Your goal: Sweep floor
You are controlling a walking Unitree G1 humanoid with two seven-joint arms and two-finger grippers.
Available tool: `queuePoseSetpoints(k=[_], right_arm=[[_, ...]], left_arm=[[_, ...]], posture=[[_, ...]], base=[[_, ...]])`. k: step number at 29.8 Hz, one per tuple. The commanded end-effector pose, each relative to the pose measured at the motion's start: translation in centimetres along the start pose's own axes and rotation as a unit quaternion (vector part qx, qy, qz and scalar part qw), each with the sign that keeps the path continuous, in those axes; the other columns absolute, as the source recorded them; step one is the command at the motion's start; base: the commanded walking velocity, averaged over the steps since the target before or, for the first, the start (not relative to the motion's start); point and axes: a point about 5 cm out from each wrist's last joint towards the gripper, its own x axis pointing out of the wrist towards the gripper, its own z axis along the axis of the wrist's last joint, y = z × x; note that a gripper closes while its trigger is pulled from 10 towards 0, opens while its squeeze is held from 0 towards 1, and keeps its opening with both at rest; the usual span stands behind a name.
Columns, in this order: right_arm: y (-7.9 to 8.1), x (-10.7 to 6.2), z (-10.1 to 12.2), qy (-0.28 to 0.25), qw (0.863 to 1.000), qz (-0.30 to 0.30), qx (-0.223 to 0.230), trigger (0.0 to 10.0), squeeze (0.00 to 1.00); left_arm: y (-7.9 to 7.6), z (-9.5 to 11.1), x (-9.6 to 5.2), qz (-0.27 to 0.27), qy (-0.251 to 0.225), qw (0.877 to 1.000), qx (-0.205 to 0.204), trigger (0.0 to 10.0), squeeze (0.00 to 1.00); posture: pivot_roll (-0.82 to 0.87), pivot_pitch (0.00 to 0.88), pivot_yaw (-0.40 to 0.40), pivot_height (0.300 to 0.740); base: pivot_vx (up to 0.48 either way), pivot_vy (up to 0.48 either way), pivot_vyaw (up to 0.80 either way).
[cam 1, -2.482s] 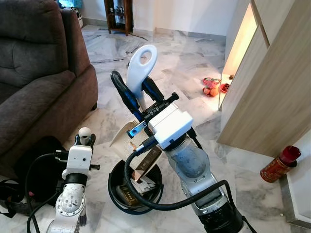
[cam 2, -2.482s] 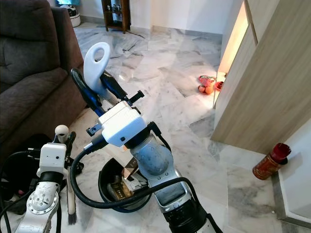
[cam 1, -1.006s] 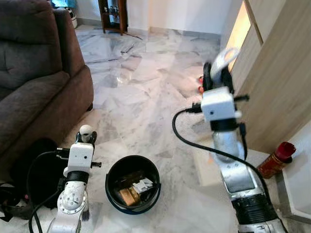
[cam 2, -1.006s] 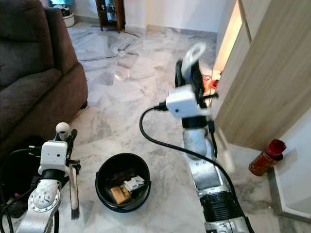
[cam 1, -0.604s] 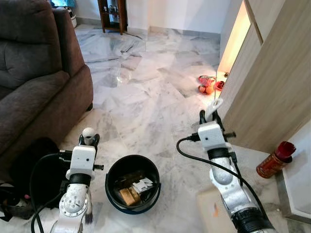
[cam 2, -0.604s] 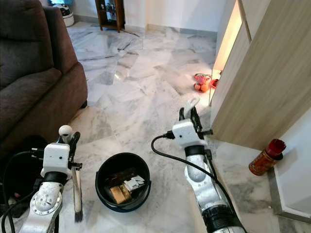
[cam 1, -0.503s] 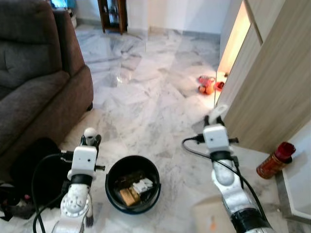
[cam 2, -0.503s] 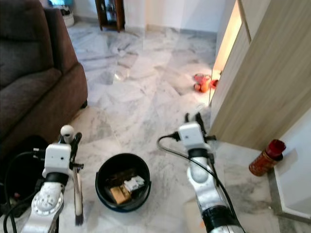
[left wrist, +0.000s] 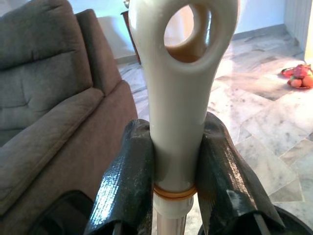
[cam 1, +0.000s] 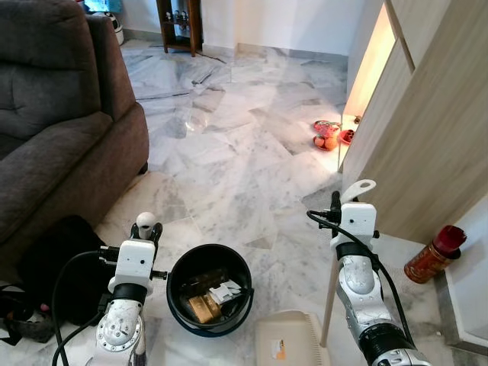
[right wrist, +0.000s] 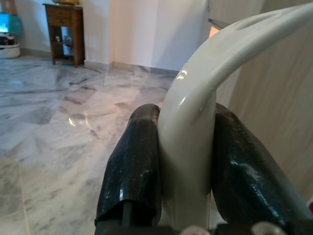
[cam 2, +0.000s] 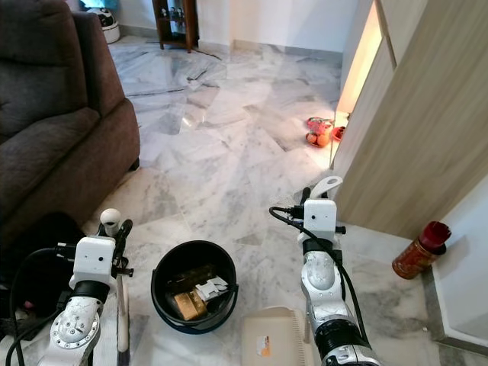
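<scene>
Gripping the cream handle of the dustpan (cam 1: 288, 341), the right gripper (right wrist: 183, 161) has its two black fingers pressed against either side of the looped handle top, so it is closed on that tool; below this gripper the thin pole runs down to the pan, which lies flat on the marble floor (cam 1: 229, 152) just beside the black bin (cam 1: 210, 286). The left gripper (left wrist: 172, 166) is likewise clamped on the ringed cream handle of the brush (cam 2: 121, 305), whose shaft hangs down from it to dark bristles near the floor, on the far side of the bin from the pan. Rubbish, among it a brownish block and some white scraps, already lies inside the bin, which sits between the two grippers and lower than both. Judging from this, the step in hand is bringing the dustpan back down to the floor after emptying it into the bin. The next move seems to call for bringing the brush across toward the pan's open lip while the right gripper holds the pan steady and flat, so that dirt rides in rather than under it. Beyond the right gripper stand a wooden cabinet (cam 1: 427, 137) and a red bottle (cam 1: 433, 253); a dark sofa (cam 1: 61, 130) lies off past the left gripper.
</scene>
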Motion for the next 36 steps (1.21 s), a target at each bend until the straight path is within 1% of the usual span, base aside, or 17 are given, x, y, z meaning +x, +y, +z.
queuePoseSetpoints(k=[1,8,16,19,31,33,36], right_arm=[[-0.3,0.5,0.6,-0.015,1.000,-0.003,0.003,10.0,0.00],[-0.7,0.5,0.2,-0.008,1.000,-0.013,0.010,10.0,0.00],[-0.4,0.2,-0.1,-0.007,1.000,-0.013,0.016,10.0,0.00],[-0.3,0.2,-0.2,-0.005,1.000,-0.010,0.016,10.0,0.00],[0.1,0.2,-0.3,-0.002,1.000,0.003,0.026,10.0,0.00],[0.0,0.2,-0.3,-0.001,1.000,0.007,0.025,10.0,0.00],[-0.2,0.3,-0.2,-0.002,1.000,0.009,0.024,10.0,0.00]], left_arm=[[0.3,0.2,0.0,0.004,-0.011,1.000,0.002,10.0,0.00],[0.2,0.1,0.0,0.001,-0.008,1.000,0.004,10.0,0.00],[1.1,0.3,0.1,0.006,-0.014,1.000,0.010,10.0,0.00],[1.2,0.3,0.1,0.007,-0.016,1.000,0.012,10.0,0.00],[1.1,0.6,0.4,0.004,-0.022,1.000,0.012,10.0,0.00],[1.0,0.6,0.5,0.004,-0.023,1.000,0.011,10.0,0.00],[0.8,0.8,0.6,0.005,-0.025,1.000,0.007,10.0,0.00]], posture=[[0.17,0.002,-0.041,0.740],[0.17,0.000,-0.040,0.740],[0.17,0.000,-0.031,0.740],[0.17,0.000,-0.030,0.740],[0.17,0.000,-0.028,0.740],[0.16,0.013,-0.032,0.740],[0.15,0.017,-0.034,0.740]], base=[[0.000,0.000,0.00],[0.000,0.000,0.00],[0.000,0.000,0.00],[0.000,0.000,0.00],[0.000,0.000,0.00],[0.000,0.000,0.00],[-0.252,0.000,0.00]])
